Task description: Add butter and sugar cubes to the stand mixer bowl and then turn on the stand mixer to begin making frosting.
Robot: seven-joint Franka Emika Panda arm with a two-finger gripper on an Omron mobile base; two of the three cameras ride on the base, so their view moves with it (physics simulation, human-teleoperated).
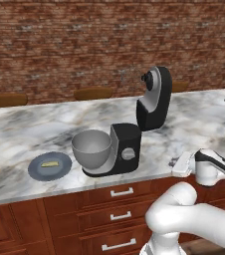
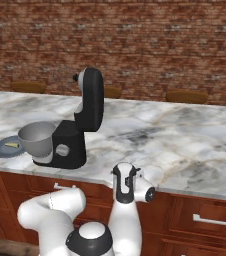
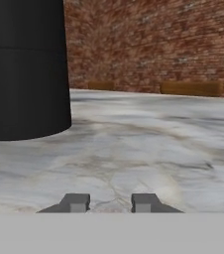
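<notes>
Pale-yellow butter stick lies on the blue-grey round plate, beside the grey metal bowl of the black stand mixer. Gripper hovers low over the marble counter, fingers narrowly apart; nothing is grasped.

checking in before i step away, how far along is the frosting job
Little looks done. The stand mixer has its head tilted back, and its bowl looks empty. The butter lies on the plate, untouched. The gripper sits low at the counter's near edge, jaws narrowed; they hold nothing. Left: butter, sugar cubes, switching on.
</notes>
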